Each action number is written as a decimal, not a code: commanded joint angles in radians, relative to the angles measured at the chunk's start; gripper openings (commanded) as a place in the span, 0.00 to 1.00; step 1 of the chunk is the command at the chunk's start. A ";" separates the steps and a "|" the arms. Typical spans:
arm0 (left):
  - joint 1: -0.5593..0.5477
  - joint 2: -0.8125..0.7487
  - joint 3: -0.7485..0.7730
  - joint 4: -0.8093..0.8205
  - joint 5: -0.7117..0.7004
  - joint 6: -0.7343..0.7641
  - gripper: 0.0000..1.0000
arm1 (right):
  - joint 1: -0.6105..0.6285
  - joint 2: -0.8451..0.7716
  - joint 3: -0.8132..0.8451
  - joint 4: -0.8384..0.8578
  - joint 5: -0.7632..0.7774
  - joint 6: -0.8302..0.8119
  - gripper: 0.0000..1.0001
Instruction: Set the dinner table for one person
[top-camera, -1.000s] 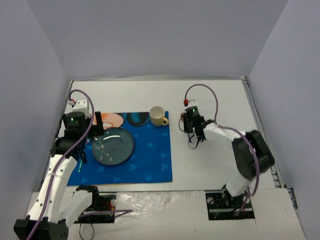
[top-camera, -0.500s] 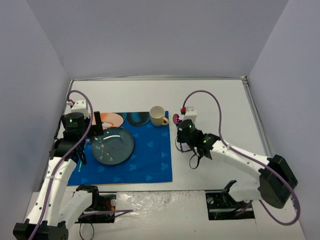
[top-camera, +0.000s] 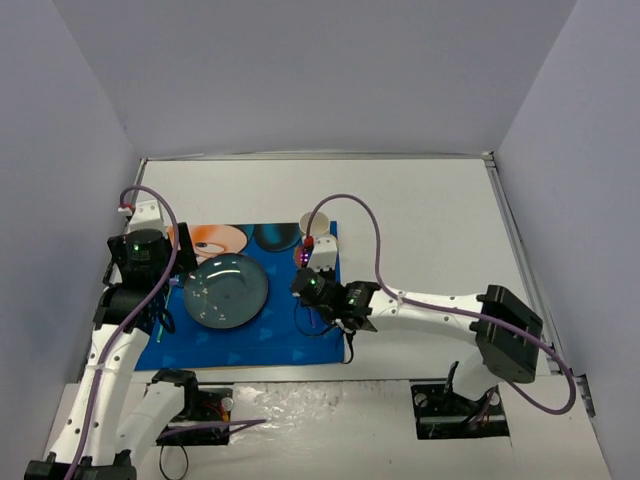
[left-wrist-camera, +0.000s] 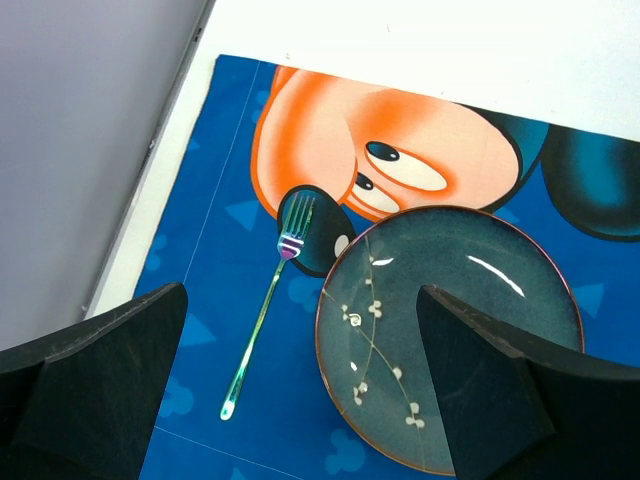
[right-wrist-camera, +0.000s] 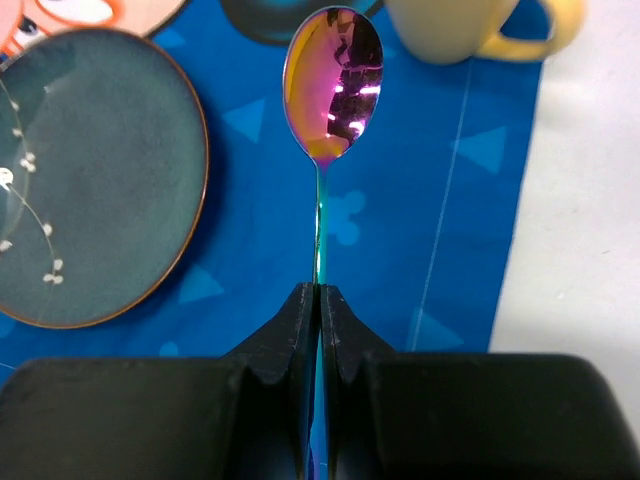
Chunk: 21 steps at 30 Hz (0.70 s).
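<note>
The white dinner table (top-camera: 430, 215) carries a blue cartoon placemat (top-camera: 300, 325). On the mat sit a dark teal plate (top-camera: 226, 291) and, at its far right corner, a yellow cup (right-wrist-camera: 450, 25). An iridescent fork (left-wrist-camera: 265, 320) lies on the mat left of the plate. My right gripper (right-wrist-camera: 320, 292) is shut on the thin handle of a shiny purple spoon (right-wrist-camera: 333, 85). It holds the spoon above the mat, between plate and cup, with the bowl pointing toward the cup. My left gripper (left-wrist-camera: 300, 295) hangs wide open above the fork and the plate's left rim, holding nothing.
Grey walls enclose the table on three sides. The left wall and the table's metal rim (left-wrist-camera: 150, 170) run close beside the placemat. The right arm (top-camera: 450, 300) stretches across the table's near middle, its purple cable (top-camera: 375, 235) looping above.
The right arm has swung left from the bare table over the placemat, carrying the spoon. The left arm has drifted slightly left, still open.
</note>
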<state>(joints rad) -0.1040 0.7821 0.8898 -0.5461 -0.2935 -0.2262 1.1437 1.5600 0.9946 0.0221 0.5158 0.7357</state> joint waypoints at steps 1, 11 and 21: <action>-0.002 -0.019 0.028 0.020 -0.060 -0.016 0.97 | 0.026 0.098 0.128 0.022 0.097 0.087 0.00; 0.000 -0.034 0.029 0.012 -0.088 -0.018 0.97 | 0.031 0.266 0.205 0.013 0.083 0.149 0.00; -0.001 -0.025 0.028 0.016 -0.088 -0.019 0.97 | 0.035 0.325 0.219 -0.016 0.074 0.245 0.00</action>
<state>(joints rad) -0.1040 0.7499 0.8898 -0.5553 -0.3641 -0.2379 1.1725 1.8812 1.1630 0.0024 0.5415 0.9089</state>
